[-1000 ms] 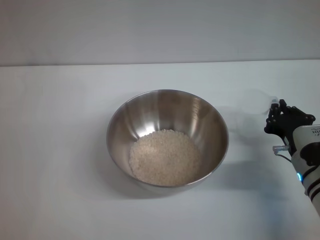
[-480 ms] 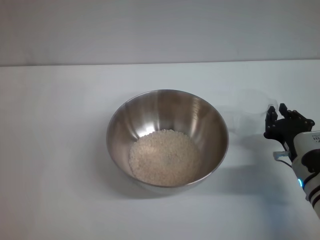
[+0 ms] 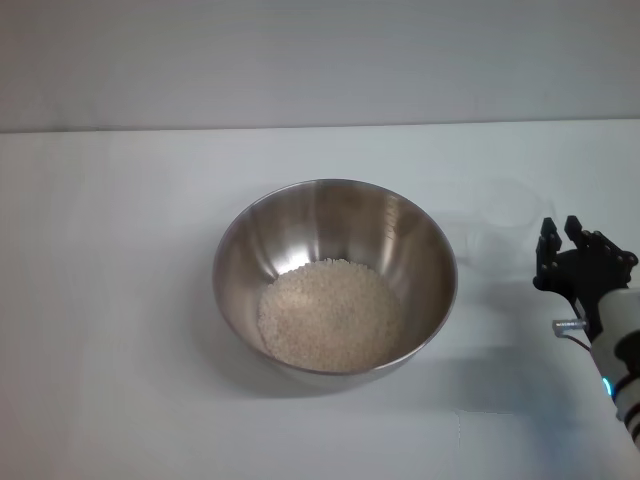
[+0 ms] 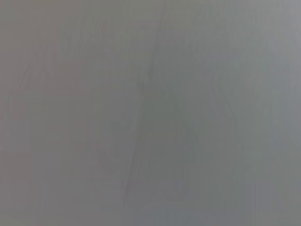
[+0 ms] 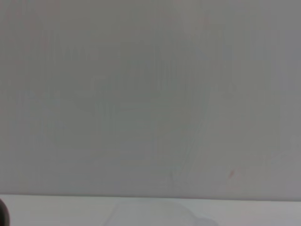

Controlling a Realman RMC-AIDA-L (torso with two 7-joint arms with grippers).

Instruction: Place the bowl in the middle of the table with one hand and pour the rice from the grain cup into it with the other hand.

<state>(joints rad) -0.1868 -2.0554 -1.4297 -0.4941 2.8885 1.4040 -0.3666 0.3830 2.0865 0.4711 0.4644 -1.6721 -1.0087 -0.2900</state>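
Note:
The steel bowl stands in the middle of the white table, and the rice lies as a pale heap on its bottom. To the bowl's right the clear grain cup stands upright on the table and looks empty. My right gripper is open just right of the cup, slightly nearer to me, and holds nothing. The right wrist view shows a faint clear rim, probably the cup, low against a plain wall. The left gripper is out of view.
A pale wall rises behind the table's far edge. The left wrist view shows only a flat grey surface.
My right gripper has drawn back from the grain cup toward me and a little to the right, leaving the cup standing alone. The bowl and rice have not moved.

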